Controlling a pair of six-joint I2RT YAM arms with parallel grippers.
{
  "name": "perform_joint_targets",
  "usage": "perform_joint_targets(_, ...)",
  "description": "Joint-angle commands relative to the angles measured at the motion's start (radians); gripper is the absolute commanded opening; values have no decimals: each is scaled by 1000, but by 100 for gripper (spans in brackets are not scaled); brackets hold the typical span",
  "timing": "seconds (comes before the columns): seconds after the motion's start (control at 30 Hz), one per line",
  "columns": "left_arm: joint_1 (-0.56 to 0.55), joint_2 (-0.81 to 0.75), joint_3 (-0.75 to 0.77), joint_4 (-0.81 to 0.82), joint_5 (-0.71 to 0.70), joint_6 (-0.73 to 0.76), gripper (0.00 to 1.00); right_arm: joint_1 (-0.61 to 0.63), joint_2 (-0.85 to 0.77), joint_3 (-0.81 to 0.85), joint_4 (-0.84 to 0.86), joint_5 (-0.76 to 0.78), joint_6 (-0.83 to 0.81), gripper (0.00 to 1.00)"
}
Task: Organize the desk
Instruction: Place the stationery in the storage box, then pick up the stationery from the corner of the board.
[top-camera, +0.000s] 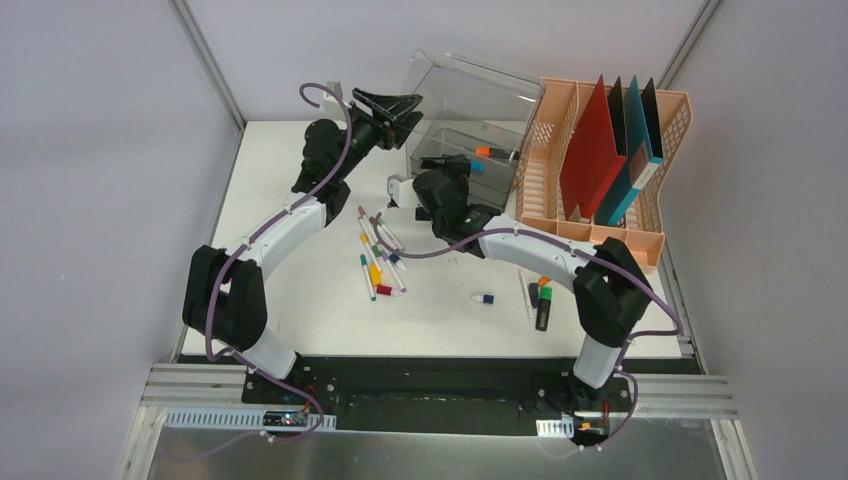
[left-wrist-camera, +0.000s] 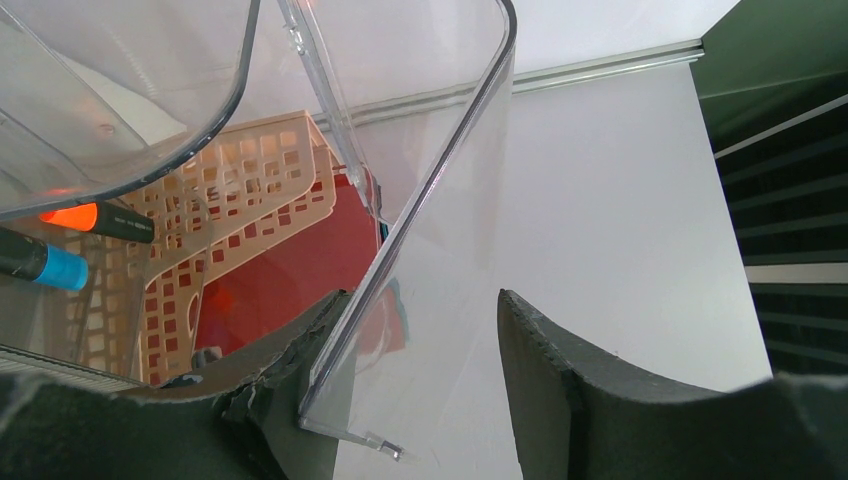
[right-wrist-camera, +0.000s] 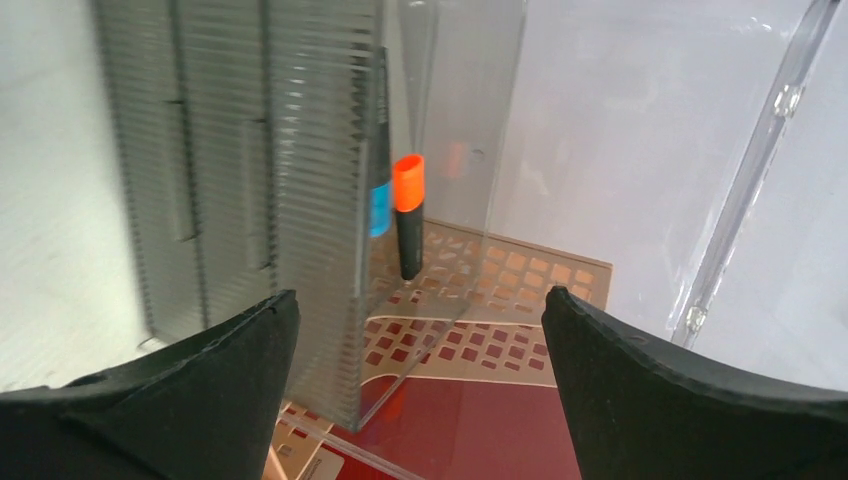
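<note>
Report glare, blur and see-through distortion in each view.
Top external: even, soft light, sharp throughout, mild sheen on the clear box. Left wrist: its clear wall hazes the peach rack behind. Right wrist: near fingers soft; orange-capped marker crisp.

The top external view looks down from above the near edge, at frame bottom, onto the desk (top-camera: 440, 320). Both wrist views face the clear plastic bin (left-wrist-camera: 420, 200) closely, sharing its orange-capped marker (right-wrist-camera: 408, 215).
</note>
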Motion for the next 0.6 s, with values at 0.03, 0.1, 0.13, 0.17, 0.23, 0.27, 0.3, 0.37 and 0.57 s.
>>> perform_joint_targets(0.03,4,0,53,43,23,-7,54,56,-121,0,-211,-101,158,95)
perform_joint_targets(0.1,4,0,52,43,23,-6,54,68,-150,9,-359,-165,204,98)
perform_joint_targets(0.13,4,0,52,42,23,-7,54,70,-165,15,-427,-214,225,99)
perform_joint_targets(0.17,3,0,52,42,23,-7,54,71,-184,17,-484,-259,244,99)
perform_joint_targets(0.23,3,-1,50,43,24,-7,54,71,-234,3,-566,-347,261,99)
perform_joint_targets(0.27,4,-1,48,43,22,-6,54,70,-260,-14,-593,-385,264,99)
perform_joint_targets(0.3,3,-1,48,43,22,-7,54,69,-291,-32,-623,-428,264,99)
perform_joint_targets(0.37,4,-2,47,43,23,-7,54,64,-352,-80,-673,-512,262,99)
perform_joint_targets(0.57,4,-6,30,47,19,-4,54,-69,-492,-172,-832,-917,349,99)
